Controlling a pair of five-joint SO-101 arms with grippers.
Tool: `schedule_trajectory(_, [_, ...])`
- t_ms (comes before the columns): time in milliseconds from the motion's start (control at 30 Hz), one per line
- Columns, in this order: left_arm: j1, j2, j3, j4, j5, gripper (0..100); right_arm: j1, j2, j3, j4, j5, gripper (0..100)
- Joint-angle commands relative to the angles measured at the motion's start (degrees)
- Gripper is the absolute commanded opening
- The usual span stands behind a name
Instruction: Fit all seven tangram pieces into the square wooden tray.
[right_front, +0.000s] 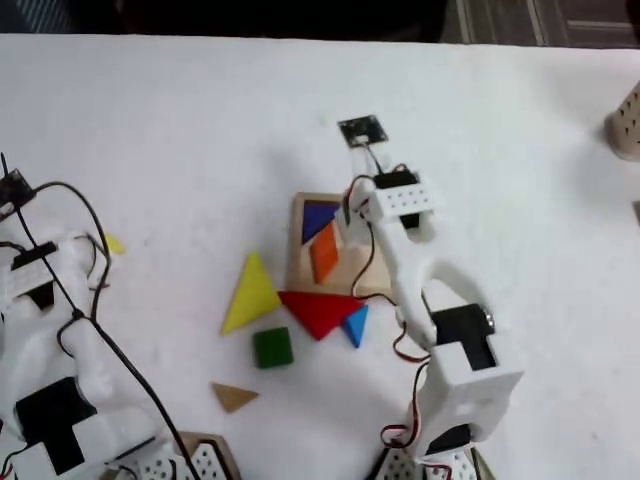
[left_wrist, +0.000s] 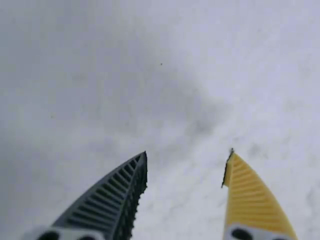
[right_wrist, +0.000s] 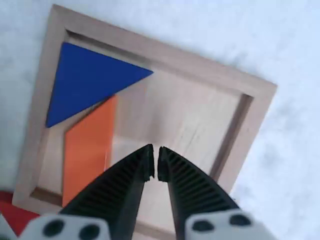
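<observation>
Right tool (right_wrist: 154, 162): I find the jaws drawn almost together, with only a sliver of gap at the tips and nothing between them. It hangs over the bare floor of the square wooden tray (right_wrist: 165, 50).

Left tool (left_wrist: 188, 155): the jaws stand wide apart, one dark and one yellow, and grip nothing. Below them I see plain white bench (right_front: 200, 120).

Tray contents: the large blue triangle (right_wrist: 85, 80) lies in one corner. The orange parallelogram (right_wrist: 87, 145) lies against its long edge and along the tray wall. The remaining floor is bare wood.

Loose pieces, on the bench on the arms' side of the tray: the red triangle (right_front: 318, 310) lies just beside the tray's near edge. The small blue triangle (right_front: 357, 324) touches the red one's side. The yellow triangle (right_front: 250, 293) sits near the red piece's other end. The green square (right_front: 272, 347) is close below them and the tan triangle (right_front: 234, 396) lies nearer the arm bases.

Surface: white, matt and slightly mottled. A small dark circuit board (right_front: 362, 130) on wires is mounted on the right arm's wrist. A pale perforated object (right_front: 625, 125) sits at the bench's edge.

Room: dark beyond the far edge.
</observation>
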Motion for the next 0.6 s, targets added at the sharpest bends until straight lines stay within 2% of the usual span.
schedule_trajectory(0, [-0.57,-0.04,-2.81,0.09,0.35,27,-3.91,1.19,-0.35,-0.48,0.53,1.7])
schedule_trajectory(233, [-0.57,-0.04,-2.81,0.00,0.35,27,-9.63,-1.01,-0.09,3.82,0.18,1.7])
schedule_trajectory(433, [-0.57,-0.04,-2.81,0.00,0.35,27,-9.10,-1.54,-0.09,4.35,-0.97,1.7])
schedule_trajectory(567, [-0.57,-0.04,-2.81,-0.09,0.35,27,-6.99,-4.88,-0.09,8.84,0.18,1.7])
